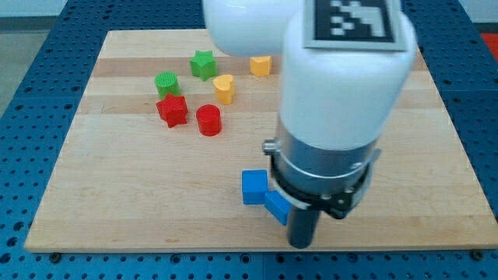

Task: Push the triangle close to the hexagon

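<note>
Two blue blocks lie near the view's bottom centre: a blue cube [254, 187] and, touching its lower right, a blue block [275, 207] that looks like a triangle, partly hidden by the arm. My tip [300, 245] is just right of and below this blue block, at or very near its edge. A yellow block [261, 65], perhaps the hexagon, lies far up the board near the top centre. A green block [166, 83] with a round outline lies at the upper left.
A green star [204, 64], a yellow heart [224, 89], a red star [173, 110] and a red cylinder [208, 120] cluster at the upper left. The white arm body [342, 78] hides the board's right centre. The board's bottom edge [233, 247] is close to my tip.
</note>
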`<move>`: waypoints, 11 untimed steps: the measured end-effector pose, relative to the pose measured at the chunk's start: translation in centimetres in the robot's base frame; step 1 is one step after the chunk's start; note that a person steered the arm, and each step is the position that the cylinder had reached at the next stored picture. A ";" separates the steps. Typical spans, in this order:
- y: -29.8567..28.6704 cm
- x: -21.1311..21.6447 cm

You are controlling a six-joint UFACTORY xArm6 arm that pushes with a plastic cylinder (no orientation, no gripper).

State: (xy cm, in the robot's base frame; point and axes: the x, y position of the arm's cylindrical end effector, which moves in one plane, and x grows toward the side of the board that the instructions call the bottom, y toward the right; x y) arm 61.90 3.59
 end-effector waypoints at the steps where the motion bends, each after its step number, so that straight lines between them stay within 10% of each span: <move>1: -1.8 0.0; 11: 0.1 -14.0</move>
State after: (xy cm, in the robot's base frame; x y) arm 47.92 3.70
